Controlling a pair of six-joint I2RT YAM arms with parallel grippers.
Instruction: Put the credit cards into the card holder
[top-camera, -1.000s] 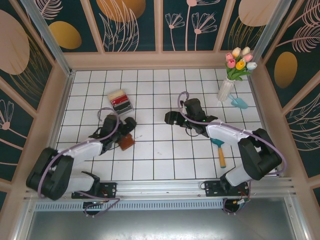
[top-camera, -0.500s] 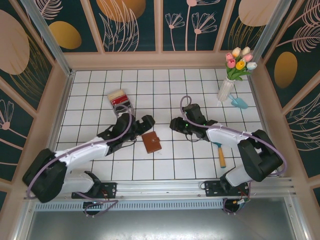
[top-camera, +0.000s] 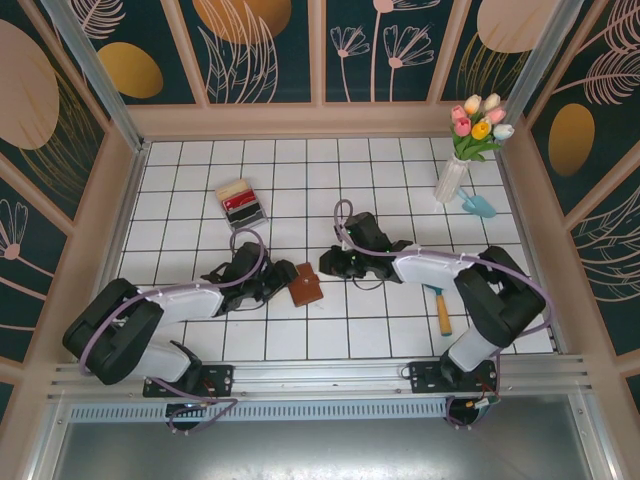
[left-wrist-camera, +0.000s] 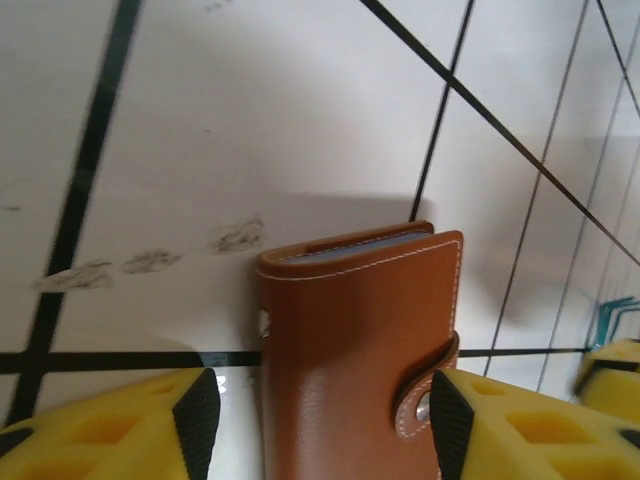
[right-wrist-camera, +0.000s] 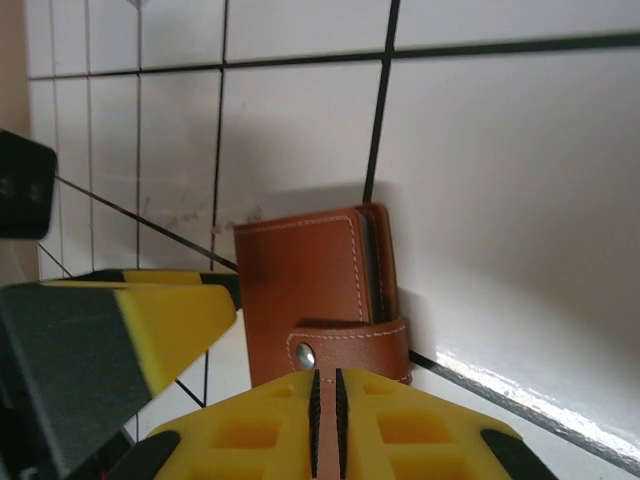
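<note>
Two arms reach low over the white tiled worktop (top-camera: 330, 340), and we see the jaws of the left arm (top-camera: 180, 298) spread either side of the closed brown leather card holder (left-wrist-camera: 350, 340), the jaws of the right arm (top-camera: 440, 268) pressed together just at its snap strap (right-wrist-camera: 350, 345), and the stacked red, black and whitish credit cards (top-camera: 241, 203) lying well apart behind.

The small brown leather card holder (top-camera: 305, 285) lies on the white tiled table (top-camera: 330, 335) between left gripper (top-camera: 283, 277) and right gripper (top-camera: 327, 266); the clear plastic tray (top-camera: 264, 214) holding thin plastic credit cards (top-camera: 241, 205) sits behind, leftward
</note>
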